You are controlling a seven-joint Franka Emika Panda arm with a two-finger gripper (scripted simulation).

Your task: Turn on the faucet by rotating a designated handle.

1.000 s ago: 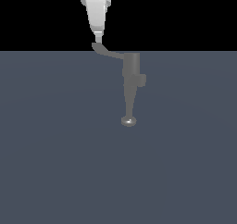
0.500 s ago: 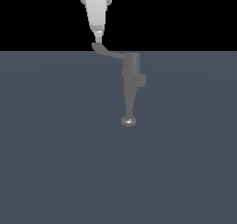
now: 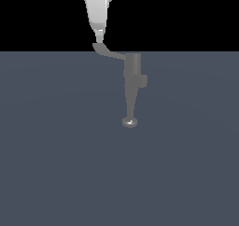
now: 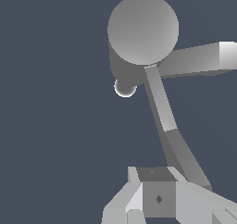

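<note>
A: Right, faucet (image 3: 132, 82) position first. It stands on the flat dark grey-blue bench (image 3: 56, 164), roughly centred in the exterior view. The cylindrical body carries a small bump on the exterior view's right, and the spout narrows to a rounded shiny tip (image 3: 130, 122).

B: And the handle?

A: The handle (image 3: 108, 52) is a thin bent lever leaving the top of the body toward the exterior view's left, its rounded end rising slightly. In the wrist view it runs from the round cap of the body (image 4: 143, 28) toward the camera.

B: Claw?

A: The white claw (image 3: 99, 36) hangs over the lever's far end, its narrow tip touching it or just short of it; the exterior view cannot settle which. In the wrist view the lever's end passes right beside the pale finger housing (image 4: 157, 197).

B: Spread or pressed together?

A: Cannot tell. From outside the fingers read as one taper, and the wrist view shows only their bases. Nothing is visibly pinched.
</note>
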